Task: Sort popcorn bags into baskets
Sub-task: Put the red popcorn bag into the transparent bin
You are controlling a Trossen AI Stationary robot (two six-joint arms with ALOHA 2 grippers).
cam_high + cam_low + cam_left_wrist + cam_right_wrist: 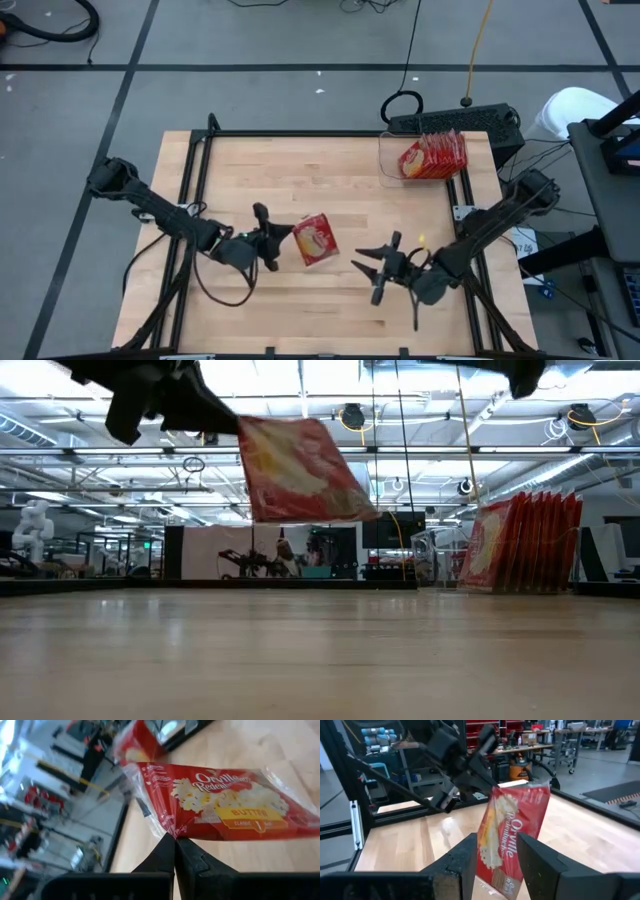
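One popcorn bag [315, 240] hangs clear of the worktop [330, 170], left of the clear bin [425, 158], its edge pinched by the left gripper [275, 238], fingers [175, 855] clamped together on it. Right of that bag waits the right gripper [372, 272], fingers [540, 860] apart. More red bags [435, 155] stand packed inside the bin.

High view is looking straight down on the whole table [330, 290] and both arms from well above. Low view is sitting at tabletop height, facing level across the wood into the room. Each wrist view is looking forward past its own fingers, close in. All four are sharing the lifted bag [315, 240].
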